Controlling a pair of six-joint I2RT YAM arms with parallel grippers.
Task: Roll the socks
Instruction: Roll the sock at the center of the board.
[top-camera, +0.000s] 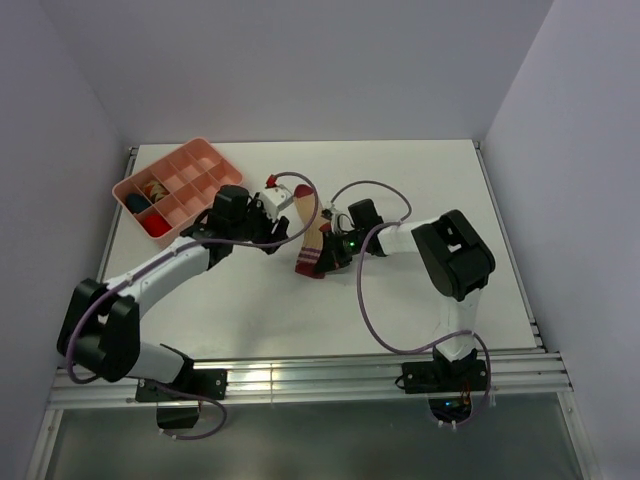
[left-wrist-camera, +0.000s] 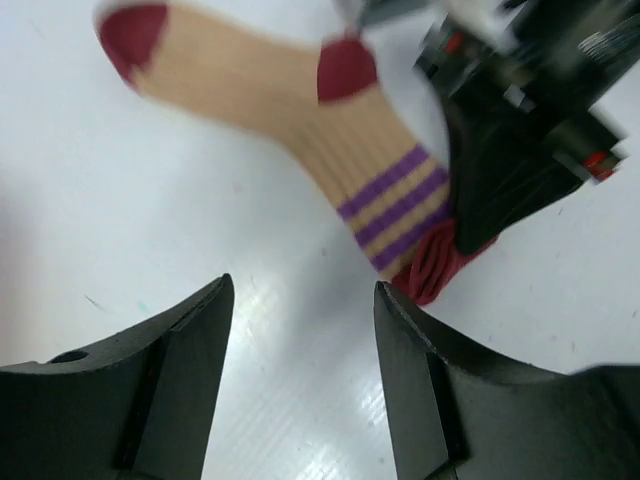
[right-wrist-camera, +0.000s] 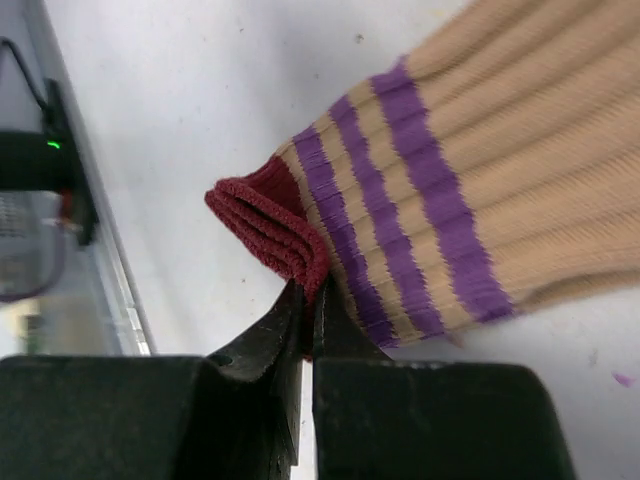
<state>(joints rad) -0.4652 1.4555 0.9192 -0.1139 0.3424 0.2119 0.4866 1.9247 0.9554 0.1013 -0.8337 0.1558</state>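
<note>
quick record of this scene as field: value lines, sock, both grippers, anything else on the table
sock: tan, dark red toe and heel, purple stripes, lying on the table
left gripper: open, holding nothing, the sock beyond its fingertips
right gripper: shut on the sock's red cuff
tray: pink, divided into compartments, far left of the table, a few items in it, too small to tell
roll: not yet started

White table (top-camera: 430, 180): sock (top-camera: 313, 240), pink tray (top-camera: 160, 162)
</note>
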